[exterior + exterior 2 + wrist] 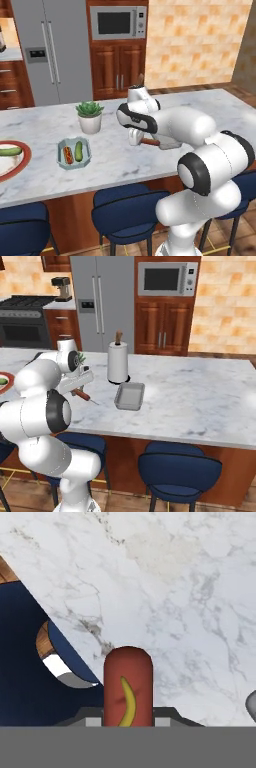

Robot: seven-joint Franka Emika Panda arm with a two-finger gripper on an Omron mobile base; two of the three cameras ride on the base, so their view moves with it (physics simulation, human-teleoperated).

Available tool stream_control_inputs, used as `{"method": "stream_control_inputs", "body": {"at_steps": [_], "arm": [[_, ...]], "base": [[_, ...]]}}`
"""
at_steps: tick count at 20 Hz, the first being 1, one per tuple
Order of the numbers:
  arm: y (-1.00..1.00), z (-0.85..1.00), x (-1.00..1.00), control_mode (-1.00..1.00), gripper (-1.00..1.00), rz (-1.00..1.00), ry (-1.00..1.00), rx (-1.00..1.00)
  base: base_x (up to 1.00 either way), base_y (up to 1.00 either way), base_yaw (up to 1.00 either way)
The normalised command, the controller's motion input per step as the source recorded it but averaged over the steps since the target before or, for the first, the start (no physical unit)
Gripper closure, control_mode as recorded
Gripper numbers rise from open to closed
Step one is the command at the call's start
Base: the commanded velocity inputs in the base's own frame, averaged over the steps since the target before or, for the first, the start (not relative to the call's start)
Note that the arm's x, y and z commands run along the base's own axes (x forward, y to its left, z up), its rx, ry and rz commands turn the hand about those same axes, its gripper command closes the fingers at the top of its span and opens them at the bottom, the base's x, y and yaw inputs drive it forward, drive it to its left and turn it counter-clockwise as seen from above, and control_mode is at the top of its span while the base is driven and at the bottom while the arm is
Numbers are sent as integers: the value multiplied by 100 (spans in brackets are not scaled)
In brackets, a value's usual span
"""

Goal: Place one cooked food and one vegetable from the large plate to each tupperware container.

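Gripping the mustard-striped sausage (127,687) tight, the pincer (141,141) hangs above the marble worktop (150,160), the sausage's red end poking out sideways. Over in the pale teal container (74,152) sit a sausage in a bun (67,155) and a cucumber (79,150), side by side. On the red-rimmed plate (22,161) lies one more cucumber (10,151). The grey container (130,396) sits by the paper towel roll (118,362).
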Motion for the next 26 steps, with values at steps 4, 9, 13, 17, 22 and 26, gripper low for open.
{"method": "stream_control_inputs", "body": {"at_steps": [4,9,13,17,22,26], "arm": [[0,0,0,100,100,0,0,0],[0,0,0,100,100,0,0,0],[0,0,0,100,100,0,0,0],[0,0,0,100,100,0,0,0],[0,0,0,100,100,0,0,0],[0,0,0,100,100,0,0,0]], "base": [[42,-42,0],[17,-75,0],[0,-76,-2],[9,-20,-4],[46,0,0],[65,0,0]]}}
